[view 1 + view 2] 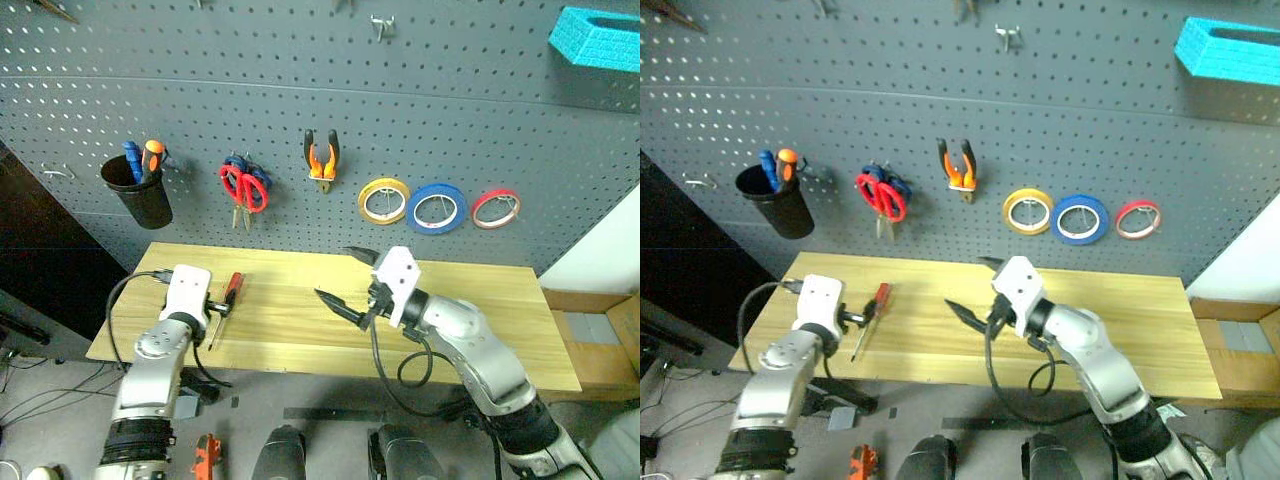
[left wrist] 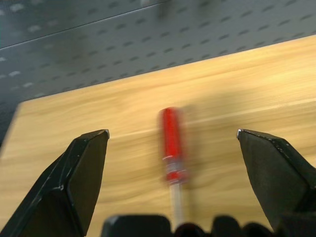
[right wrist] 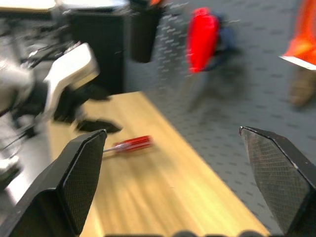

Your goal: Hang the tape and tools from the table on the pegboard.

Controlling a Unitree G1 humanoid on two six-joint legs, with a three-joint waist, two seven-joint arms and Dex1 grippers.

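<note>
Hung on pegboard (image 1: 300, 90): blue tape roll (image 1: 436, 208), red-handled scissors (image 1: 244, 188), orange-and-black pliers (image 1: 321, 155).
Left on table (image 1: 500, 310): red-handled screwdriver (image 1: 228, 300), near left end.
Left gripper (image 2: 173, 143): wide open, empty, straddling screwdriver.
Right gripper (image 1: 345, 280): wide open, empty, mid-table.

The screwdriver (image 2: 173, 148) is smeared in the left wrist view, and its shaft tip passes out of sight behind the base of the left end effector (image 2: 173, 136). In the right wrist view the red-handled scissors (image 3: 202, 39) and the pliers (image 3: 302, 44) on the pegboard (image 3: 247, 89) are blurred, and the pliers are cut off by the picture's edge. The black cup (image 1: 140, 190) hides the lower parts of the tools standing in it. The cyan block (image 1: 597, 38) runs off the right edge. The blue-handled scissors (image 1: 240, 163) are mostly covered by the red pair.
</note>
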